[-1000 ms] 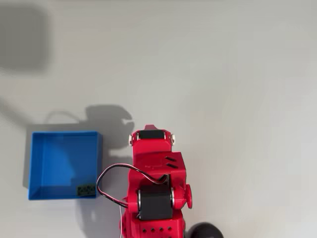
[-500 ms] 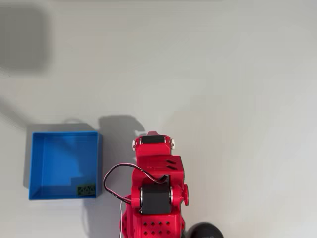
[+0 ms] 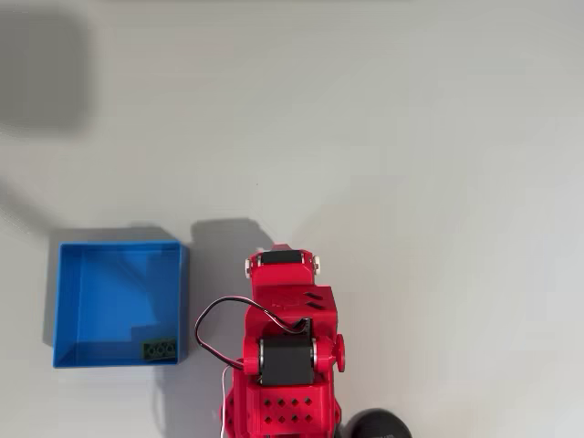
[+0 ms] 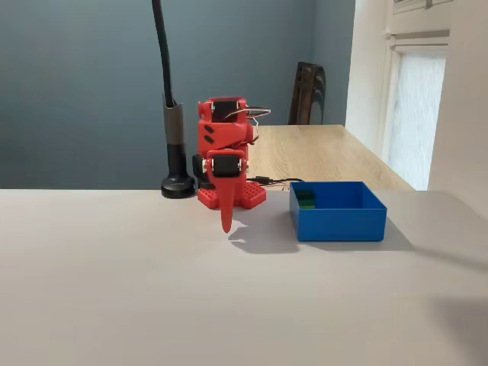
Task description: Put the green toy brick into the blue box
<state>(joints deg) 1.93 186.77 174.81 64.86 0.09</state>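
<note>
The green brick (image 3: 160, 349) lies on the floor of the blue box (image 3: 91, 297), tucked into the box's lower right corner in the overhead view, against the lower wall; in the fixed view the brick (image 4: 306, 200) sits in the far left corner of the box (image 4: 339, 221), partly hidden by the front wall; the box stands flat on the pale grey table (image 3: 411, 164), and nothing else can be seen inside it; just right of the box in the overhead view, apart from it, is the red arm (image 3: 285, 356), folded up over its base with a black and red cable looping off its left side; in the fixed view the arm (image 4: 225, 149) stands left of the box, and its claw (image 4: 226, 217) hangs straight down with the tip close above the table, well clear of the box; the fingers look pressed together into one red point with nothing between them; behind the arm, further from the box, a black gooseneck stand (image 4: 177, 183) rises from a round foot; beyond it a wooden table (image 4: 320, 152) runs back toward a window.
</note>
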